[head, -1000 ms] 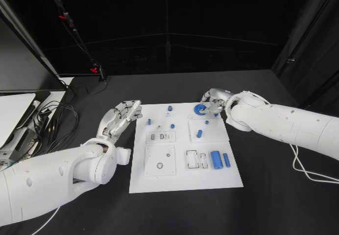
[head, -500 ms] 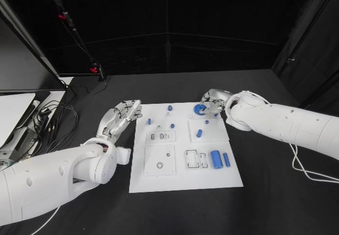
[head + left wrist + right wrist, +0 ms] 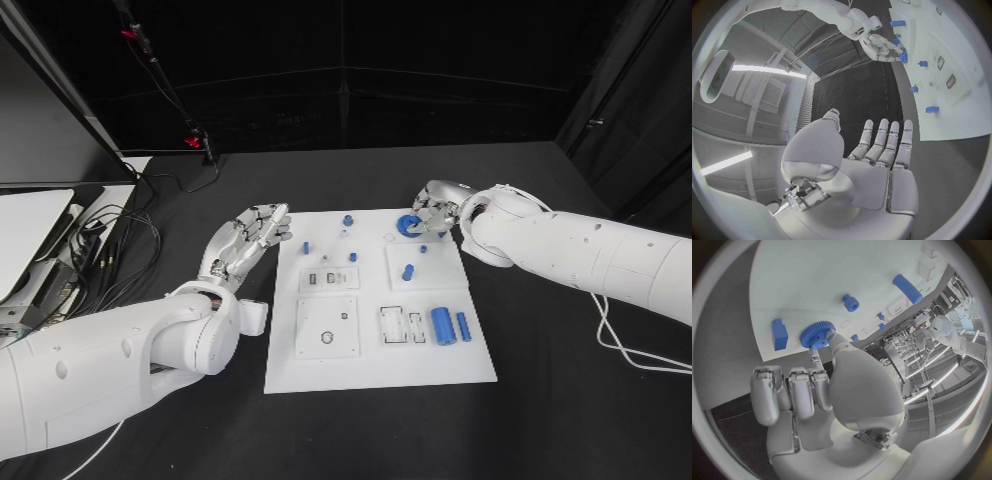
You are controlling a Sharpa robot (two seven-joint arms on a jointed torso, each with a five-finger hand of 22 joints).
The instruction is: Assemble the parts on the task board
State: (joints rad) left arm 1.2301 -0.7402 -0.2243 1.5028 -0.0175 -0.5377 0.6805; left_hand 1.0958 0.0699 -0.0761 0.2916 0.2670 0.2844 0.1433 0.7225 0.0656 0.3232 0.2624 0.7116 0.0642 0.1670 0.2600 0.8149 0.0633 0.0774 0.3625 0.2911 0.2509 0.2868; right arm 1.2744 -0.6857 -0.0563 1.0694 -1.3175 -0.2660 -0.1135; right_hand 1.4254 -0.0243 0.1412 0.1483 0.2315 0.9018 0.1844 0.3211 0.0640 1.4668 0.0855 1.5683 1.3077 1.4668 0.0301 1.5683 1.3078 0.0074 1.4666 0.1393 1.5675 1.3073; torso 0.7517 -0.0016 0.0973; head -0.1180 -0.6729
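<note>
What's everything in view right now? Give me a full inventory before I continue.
Task board: one, white, middle of the black table.
Gear: one, blue, toothed, far right corner of the board, pinched by the right hand.
Cylinders: two, blue, lying side by side near the board's right edge.
Small pegs: several, blue, scattered over the board's far half.
Cables: dark bundle, table's left side.
Left hand: silver, fingers apart, off the board's left edge, holding nothing.
Right hand: silver, on the gear.
</note>
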